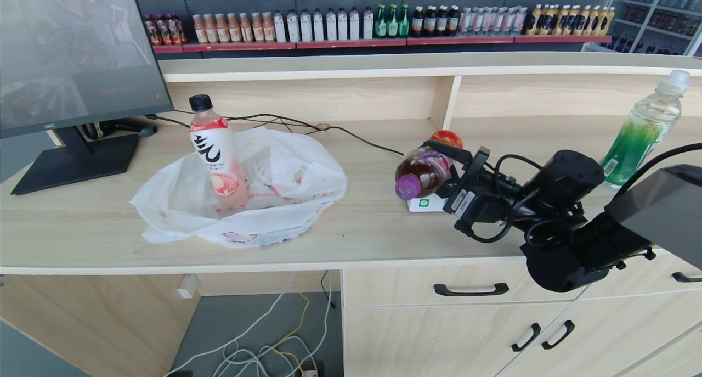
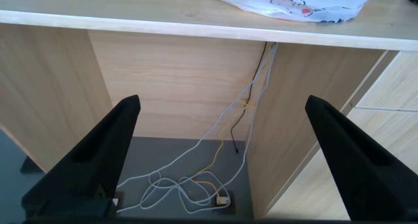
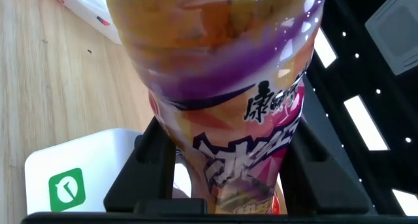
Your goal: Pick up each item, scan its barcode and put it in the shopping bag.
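Note:
A purple-capped bottle of brown drink lies sideways in my right gripper, which is shut on it, just above a small white scanner box on the counter. In the right wrist view the bottle sits between the black fingers, with the white scanner box below it. The white shopping bag lies open to the left, with a pink bottle standing in it. My left gripper is open, in front of the counter edge, with the bag beyond it.
A green bottle stands at the counter's far right. A monitor on a black stand occupies the back left, with cables running behind the bag. Drawers with black handles lie below the counter. Loose wires cover the floor.

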`<state>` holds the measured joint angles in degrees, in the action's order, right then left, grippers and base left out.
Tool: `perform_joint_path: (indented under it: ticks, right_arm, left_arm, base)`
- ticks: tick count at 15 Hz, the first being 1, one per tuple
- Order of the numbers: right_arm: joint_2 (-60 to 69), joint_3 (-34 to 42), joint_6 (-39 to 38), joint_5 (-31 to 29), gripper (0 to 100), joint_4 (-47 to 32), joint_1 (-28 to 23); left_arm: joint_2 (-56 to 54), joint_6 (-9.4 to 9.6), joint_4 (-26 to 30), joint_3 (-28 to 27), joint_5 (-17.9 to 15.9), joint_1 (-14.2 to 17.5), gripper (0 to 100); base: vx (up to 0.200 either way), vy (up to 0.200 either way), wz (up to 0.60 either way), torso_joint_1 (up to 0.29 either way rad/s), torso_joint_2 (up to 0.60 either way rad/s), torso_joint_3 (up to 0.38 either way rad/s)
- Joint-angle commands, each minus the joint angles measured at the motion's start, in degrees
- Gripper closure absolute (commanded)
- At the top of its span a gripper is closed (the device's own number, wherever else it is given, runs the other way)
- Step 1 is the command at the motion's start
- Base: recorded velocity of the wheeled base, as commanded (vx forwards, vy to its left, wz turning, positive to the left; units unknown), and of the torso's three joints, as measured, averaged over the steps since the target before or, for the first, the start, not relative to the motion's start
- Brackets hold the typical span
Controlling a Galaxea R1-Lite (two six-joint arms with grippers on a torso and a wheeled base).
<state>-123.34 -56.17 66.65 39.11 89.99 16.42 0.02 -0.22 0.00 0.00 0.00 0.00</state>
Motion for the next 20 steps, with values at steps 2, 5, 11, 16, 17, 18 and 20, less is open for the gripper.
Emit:
perform_joint_path:
  ticks: [2, 5, 11, 16, 17, 18, 20]
  right_arm:
    - [-0.14, 0.1, -0.02, 0.0, 100, 0.01, 0.01]
    - [-0.14, 0.1, -0.11, 0.0, 100, 0.01, 0.1]
    - [0.74, 1.15, -0.11, 0.0, 100, 0.01, 0.37]
    - [0.82, 0.89, -0.29, 0.0, 100, 0.01, 0.28]
    - [0.82, 0.98, -0.29, 0.0, 100, 0.01, 0.45]
    - [1.0, 0.98, -0.29, 0.0, 100, 0.01, 0.63]
    - [1.62, 1.24, -0.29, -0.08, 100, 0.01, 0.63]
  left_arm:
    - [-0.02, -0.04, 0.0, 0.0, 0.0, 0.0, 0]
    - [-0.02, -0.04, 0.0, 0.0, 0.0, 0.0, 0]
    - [-0.02, -0.04, 0.0, 0.0, 0.0, 0.0, 0]
    - [-0.02, -0.04, 0.0, 0.0, 0.0, 0.0, 0]
    - [-0.02, -0.04, 0.0, 0.0, 0.0, 0.0, 0]
    - [-0.02, -0.04, 0.0, 0.0, 0.0, 0.0, 0]
    - [-0.02, -0.04, 0.0, 0.0, 0.0, 0.0, 0]
  base:
    - [0.0, 0.0, 0.0, 0.0, 0.0, 0.0]
    - [0.0, 0.0, 0.0, 0.0, 0.0, 0.0]
    - [0.0, 0.0, 0.0, 0.0, 0.0, 0.0]
    - [0.0, 0.0, 0.0, 0.0, 0.0, 0.0]
    - [0.0, 0.0, 0.0, 0.0, 0.0, 0.0]
    - [0.0, 0.0, 0.0, 0.0, 0.0, 0.0]
    - [0.0, 0.0, 0.0, 0.0, 0.0, 0.0]
